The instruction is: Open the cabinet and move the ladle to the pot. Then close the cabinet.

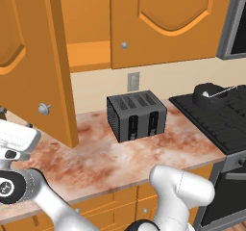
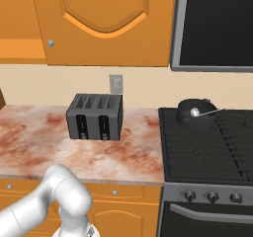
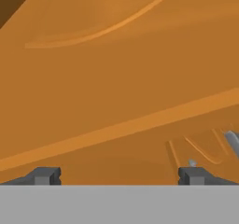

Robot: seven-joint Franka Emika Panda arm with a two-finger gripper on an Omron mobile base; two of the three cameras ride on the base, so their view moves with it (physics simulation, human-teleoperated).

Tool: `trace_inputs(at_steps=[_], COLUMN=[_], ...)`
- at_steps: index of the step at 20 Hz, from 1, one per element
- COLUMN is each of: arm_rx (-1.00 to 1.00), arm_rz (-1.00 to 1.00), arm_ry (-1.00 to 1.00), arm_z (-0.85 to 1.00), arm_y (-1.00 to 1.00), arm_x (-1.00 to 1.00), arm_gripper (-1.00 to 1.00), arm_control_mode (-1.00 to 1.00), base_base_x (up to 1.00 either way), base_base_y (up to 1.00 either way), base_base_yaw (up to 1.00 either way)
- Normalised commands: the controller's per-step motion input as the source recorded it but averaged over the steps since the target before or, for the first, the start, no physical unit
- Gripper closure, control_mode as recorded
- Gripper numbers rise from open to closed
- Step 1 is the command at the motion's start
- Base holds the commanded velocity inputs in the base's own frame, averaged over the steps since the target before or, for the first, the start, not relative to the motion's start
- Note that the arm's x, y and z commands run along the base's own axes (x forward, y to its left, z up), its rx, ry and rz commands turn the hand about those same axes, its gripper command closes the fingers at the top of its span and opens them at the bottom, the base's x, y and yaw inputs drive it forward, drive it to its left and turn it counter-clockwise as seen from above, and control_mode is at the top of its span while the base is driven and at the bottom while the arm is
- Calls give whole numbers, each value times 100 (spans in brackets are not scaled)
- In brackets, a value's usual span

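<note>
- Remaining: closing the cabinet (image 1: 163, 23); its left door (image 1: 36, 61) stands swung out over the table (image 1: 96, 158).
- Done, it seems: the ladle (image 1: 218, 93) lies in the pot (image 1: 210, 96) on the stove (image 2: 207, 147).
- Jaws spread, empty, facing orange wood.

We see a glossy white arm (image 1: 180, 189) w/ rounded, tube-like segments & smooth bulging elbows. One joint on the left shows a dark cap (image 1: 7, 187) w/ a white ring mark at its centre, next to dark grey ribbing. Above it sits a boxy white wrist block (image 1: 14, 138) w/ faint grey lines. Finger tips (image 3: 44, 175) are small, dark grey, squared-off. No cables or screws we can make out.
</note>
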Motion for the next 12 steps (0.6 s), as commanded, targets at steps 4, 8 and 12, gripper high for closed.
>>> trace_inputs(at_steps=[4,8,12], arm_rx=[1,0,0], arm_rz=[0,0,0], arm_ry=[-12,-13,-5], arm_z=[4,0,0], arm_y=[24,26,12], arm_x=[-38,-49,-15], arm_gripper=[-100,-100,-100], arm_control_mode=[-100,-100,-100], base_base_x=[0,0,0], base_base_y=[0,0,0], base_base_yaw=[0,0,0])
